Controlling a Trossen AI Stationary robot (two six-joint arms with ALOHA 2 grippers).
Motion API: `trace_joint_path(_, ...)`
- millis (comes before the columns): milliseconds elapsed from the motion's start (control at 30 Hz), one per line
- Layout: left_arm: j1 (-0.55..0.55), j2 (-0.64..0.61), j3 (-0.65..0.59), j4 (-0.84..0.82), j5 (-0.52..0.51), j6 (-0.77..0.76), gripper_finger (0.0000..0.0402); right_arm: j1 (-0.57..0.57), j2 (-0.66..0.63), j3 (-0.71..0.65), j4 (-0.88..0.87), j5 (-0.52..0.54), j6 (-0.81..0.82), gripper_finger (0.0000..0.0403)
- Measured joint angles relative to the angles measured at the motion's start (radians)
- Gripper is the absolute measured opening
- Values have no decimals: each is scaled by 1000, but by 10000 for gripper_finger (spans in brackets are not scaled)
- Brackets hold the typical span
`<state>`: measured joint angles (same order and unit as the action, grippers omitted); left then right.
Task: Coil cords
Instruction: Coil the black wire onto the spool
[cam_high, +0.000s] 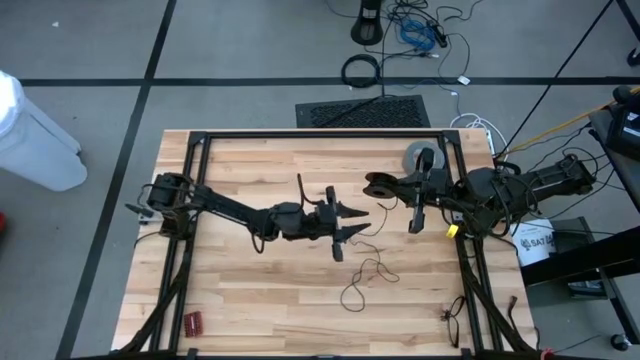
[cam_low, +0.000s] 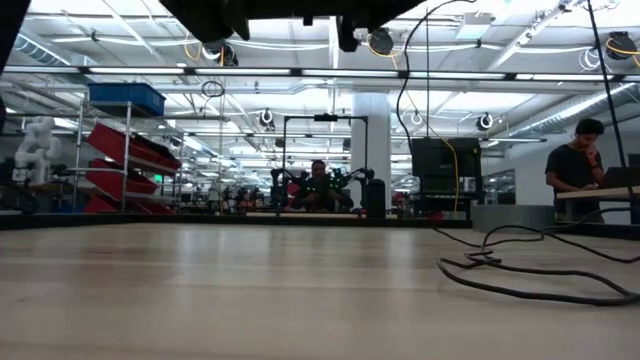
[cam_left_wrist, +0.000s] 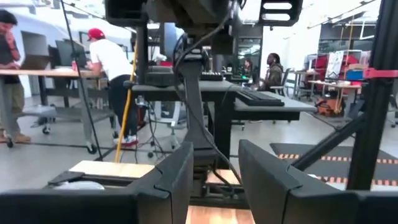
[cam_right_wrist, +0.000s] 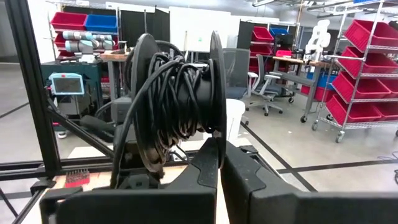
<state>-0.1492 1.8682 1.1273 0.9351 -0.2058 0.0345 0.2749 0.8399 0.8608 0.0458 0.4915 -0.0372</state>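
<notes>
Two tools meet over the middle of the wooden counter (cam_high: 250, 290), and the cord (cam_high: 368, 270) lies loose on the boards just near-side of the gap between them. The left tool (cam_high: 345, 228) reaches in from the left with its fingers (cam_left_wrist: 177, 177) standing partly apart; the left wrist view shows a clear gap between them and nothing that I can make out held there. The right tool (cam_high: 372, 184) comes in from the right, its fingers (cam_right_wrist: 208, 168) pressed together, one against the flange of a spool (cam_right_wrist: 177, 102) wound with black cable.

In the high view the thin black wire starts close to the right tool's spool, wanders toward the near edge in a slack curl, and ends in a small loop well short of that edge. Its run is roughly far-to-near, slanting a little left. In the low view it shows as a dark line snaking along the counter on the right.

The left tool is the nearer one: a stretch of the wire lies just beside it, on its near-right side, while the right tool is farther off and already closed. My reading is that any pickup would fall to the left arm, dropping toward that nearest stretch of wire
</notes>
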Motion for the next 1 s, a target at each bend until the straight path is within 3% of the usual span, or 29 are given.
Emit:
trace_joint_path(300, -35, 9, 1, -51, -13, 50, 135, 0, 4, 0, -7, 0, 0, 0)
trace_joint_path(633, -12, 8, 4, -103, -42, -22, 137, 0, 4, 0, -7, 5, 0, 0)
trace_joint_path(767, -3, 8, 4, -156, -42, -100, 155, 0, 4, 0, -7, 5, 0, 0)
trace_joint_path(1000, -15, 8, 4, -184, -58, -108, 199, 0, 4, 0, -7, 5, -1, 0)
